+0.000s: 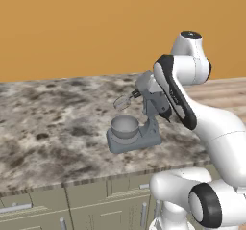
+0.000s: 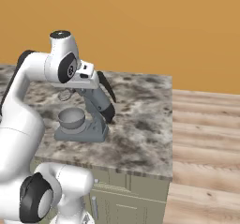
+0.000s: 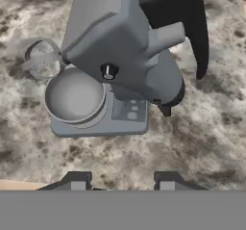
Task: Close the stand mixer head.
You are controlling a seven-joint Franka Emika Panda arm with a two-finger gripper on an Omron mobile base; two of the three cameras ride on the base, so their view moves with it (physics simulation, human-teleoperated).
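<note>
1. Where the marbled grey countertop (image 1: pixel 53 123) meets an orange wall, a small grey stand mixer sits near the counter's front edge, its flat base (image 1: pixel 134 141) on the stone.
2. The stand mixer head (image 3: pixel 113 41) is tilted up and back, raised off the grey bowl (image 3: pixel 75 96), with its black rear end (image 3: pixel 185 19) at the low side.
3. A wire whisk (image 1: pixel 123 102) hangs from the head's underside, up in the air above and beside the bowl.
4. The gripper (image 3: pixel 118 182) hovers above the mixer, looking down on it; the head lies ahead of the two fingertips (image 3: pixel 77 181), apart from them, not touching.
5. The fingertips stand well apart with nothing between them, so the claw is released.
</note>
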